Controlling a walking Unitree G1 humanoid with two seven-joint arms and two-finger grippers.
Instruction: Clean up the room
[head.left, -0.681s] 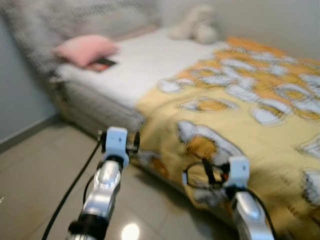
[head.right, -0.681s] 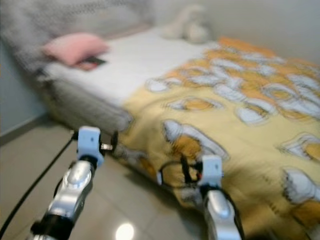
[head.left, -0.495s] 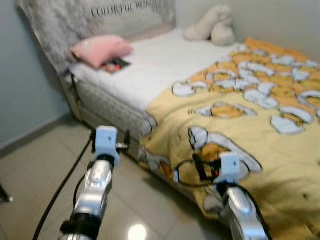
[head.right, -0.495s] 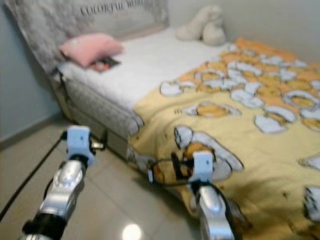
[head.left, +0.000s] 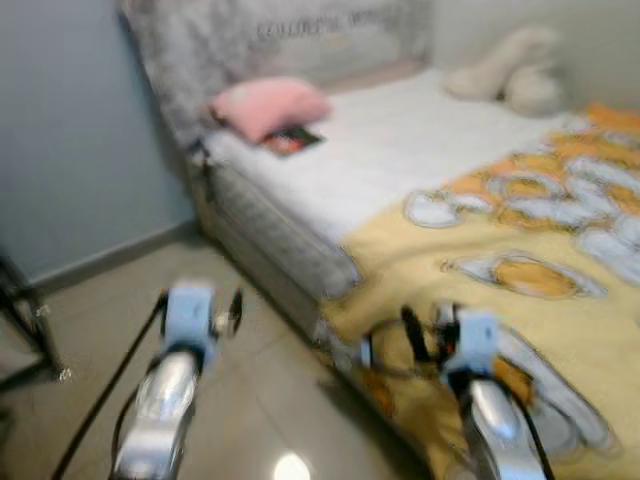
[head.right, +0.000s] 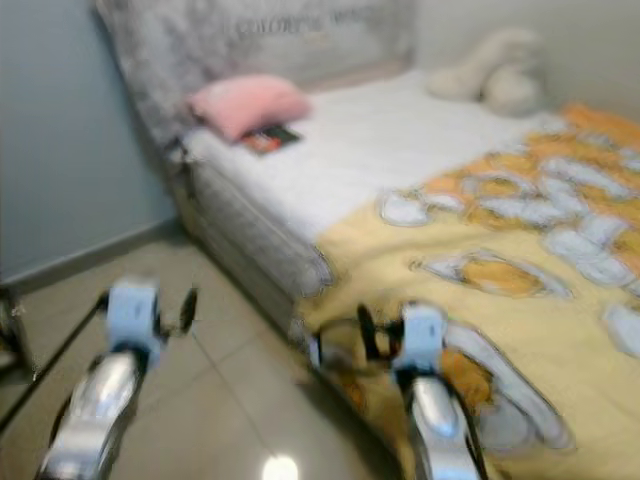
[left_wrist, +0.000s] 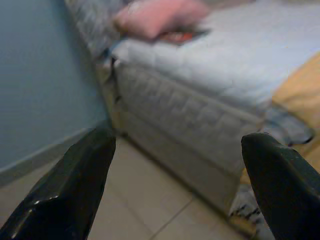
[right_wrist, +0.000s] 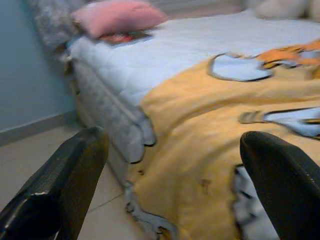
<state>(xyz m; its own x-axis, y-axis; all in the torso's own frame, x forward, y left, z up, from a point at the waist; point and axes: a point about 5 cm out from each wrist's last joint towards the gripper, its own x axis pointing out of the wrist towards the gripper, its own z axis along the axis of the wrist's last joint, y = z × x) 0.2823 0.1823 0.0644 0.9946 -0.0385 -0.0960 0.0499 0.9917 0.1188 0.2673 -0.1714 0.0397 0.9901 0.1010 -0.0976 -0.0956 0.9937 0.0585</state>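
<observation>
While both arms ride out front with nothing held, entries run view by view.

Head views, scene: bed w/ white sheet, grey padded side; pink pillow at head end; small red/dark flat item, maybe a booklet, just beside pillow, touching it; pale plush toy at far corner; yellow patterned blanket over foot half, hanging over bed edge toward tiled floor. Picture blurred.

Head views, arms: left end effector over floor, near bed side; right end effector at blanket edge.

Left wrist view: left end effector fingers spread wide, empty; bed side and pillow ahead, well apart.

Right wrist view: right end effector fingers spread wide, empty; blanket overhang and sheet ahead.

Step, est.: approach to bed; likely targets = flat item by pillow, rumpled blanket.

How to do well: let base settle so blur clears before reaching; stand square to bed side near head end; keep fingers spread till around the item; come at flat item low from its free edge, not pillow side; watch that right arm doesn't snag blanket overhang.
</observation>
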